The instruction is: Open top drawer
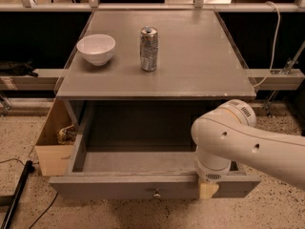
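Note:
The top drawer (119, 187) is a wide grey wooden drawer under the grey table (195, 61). It stands pulled far out toward me, and its deep grey box shows no contents. A small round metal knob (156, 193) sits at the middle of its flat front. My gripper (208, 189) hangs from the white arm (238, 142) at the right part of the drawer's front edge, to the right of the knob. The arm hides part of the drawer's right side.
A white bowl (96, 49) and a silver can (149, 48) stand on the tabletop. An open cardboard box (52, 149) sits on the floor left of the drawer. A black pole (14, 197) and cables lie at the lower left. A white cable (274, 37) hangs at the right.

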`<state>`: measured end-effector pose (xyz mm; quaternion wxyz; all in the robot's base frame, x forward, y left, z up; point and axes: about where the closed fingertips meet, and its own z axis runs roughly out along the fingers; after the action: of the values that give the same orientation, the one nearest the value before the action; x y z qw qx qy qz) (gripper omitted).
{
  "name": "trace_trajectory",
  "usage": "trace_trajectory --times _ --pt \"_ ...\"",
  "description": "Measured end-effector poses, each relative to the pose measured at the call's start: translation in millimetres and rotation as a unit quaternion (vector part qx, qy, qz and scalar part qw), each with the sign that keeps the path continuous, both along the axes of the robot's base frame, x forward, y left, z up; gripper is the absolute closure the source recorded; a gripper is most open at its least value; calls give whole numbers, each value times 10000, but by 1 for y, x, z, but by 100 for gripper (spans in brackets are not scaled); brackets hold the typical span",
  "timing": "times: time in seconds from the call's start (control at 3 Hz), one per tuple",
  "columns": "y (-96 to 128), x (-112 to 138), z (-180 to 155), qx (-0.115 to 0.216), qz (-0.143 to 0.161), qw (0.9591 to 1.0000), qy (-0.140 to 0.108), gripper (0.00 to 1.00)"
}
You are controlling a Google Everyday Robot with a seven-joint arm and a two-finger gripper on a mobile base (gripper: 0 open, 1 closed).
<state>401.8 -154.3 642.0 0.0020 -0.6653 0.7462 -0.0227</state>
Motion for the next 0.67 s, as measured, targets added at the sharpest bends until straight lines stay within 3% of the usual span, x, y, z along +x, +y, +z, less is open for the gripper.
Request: trace_trajectory --times 0.33,0.67 --pt "0 0 0 0 0 10000 0 0" --pt "0 0 0 0 0 10000 0 23"
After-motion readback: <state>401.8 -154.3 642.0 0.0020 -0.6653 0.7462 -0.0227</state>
